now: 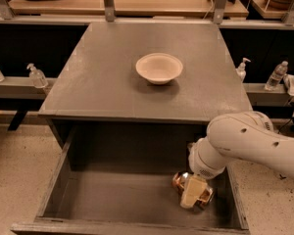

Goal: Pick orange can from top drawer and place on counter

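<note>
1. Grey scuffed worktop (pixel 103 82) carries a cream bowl (pixel 159 67).
2. Top drawer (pixel 112 199) stands open below.
3. Tool (pixel 191 199) is down at the drawer's right front; its grip, cannot tell.
4. Orange can (pixel 179 182), coppery and shiny, sits there, partly hidden.

The gripper (pixel 190 199) sits low in the top drawer (pixel 112 196) — right over the orange can (pixel 179 181).

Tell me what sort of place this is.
Probably a robotics lab: a grey counter with its top drawer open, a wooden workbench behind, pump bottles alongside. The gripper is in the drawer at the orange can.
</note>
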`<state>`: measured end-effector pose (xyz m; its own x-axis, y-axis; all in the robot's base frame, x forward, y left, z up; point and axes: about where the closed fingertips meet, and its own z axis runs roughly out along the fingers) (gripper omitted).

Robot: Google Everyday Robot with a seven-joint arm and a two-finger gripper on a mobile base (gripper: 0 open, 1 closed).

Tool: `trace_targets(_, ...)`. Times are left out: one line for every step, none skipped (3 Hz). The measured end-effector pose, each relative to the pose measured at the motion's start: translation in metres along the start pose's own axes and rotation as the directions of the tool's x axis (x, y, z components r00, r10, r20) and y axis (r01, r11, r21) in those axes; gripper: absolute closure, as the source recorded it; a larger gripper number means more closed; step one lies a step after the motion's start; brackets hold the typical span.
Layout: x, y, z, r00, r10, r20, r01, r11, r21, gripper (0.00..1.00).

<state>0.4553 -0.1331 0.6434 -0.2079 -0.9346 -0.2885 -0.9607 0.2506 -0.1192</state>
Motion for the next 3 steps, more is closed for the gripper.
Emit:
trace_targets(0.01,-0.001,0.004,1.0,-0.01,-0.027,0.011,0.9994,0.031,0.0)
trace_targets(0.022,-0.001,0.012,0.998,-0.017,-0.058,0.019,0.999,0.041,0.15)
trace_targets(0.03,-0.001,0.017,0.997,-0.029,-0.076,0.031,0.9988,0.037,0.38)
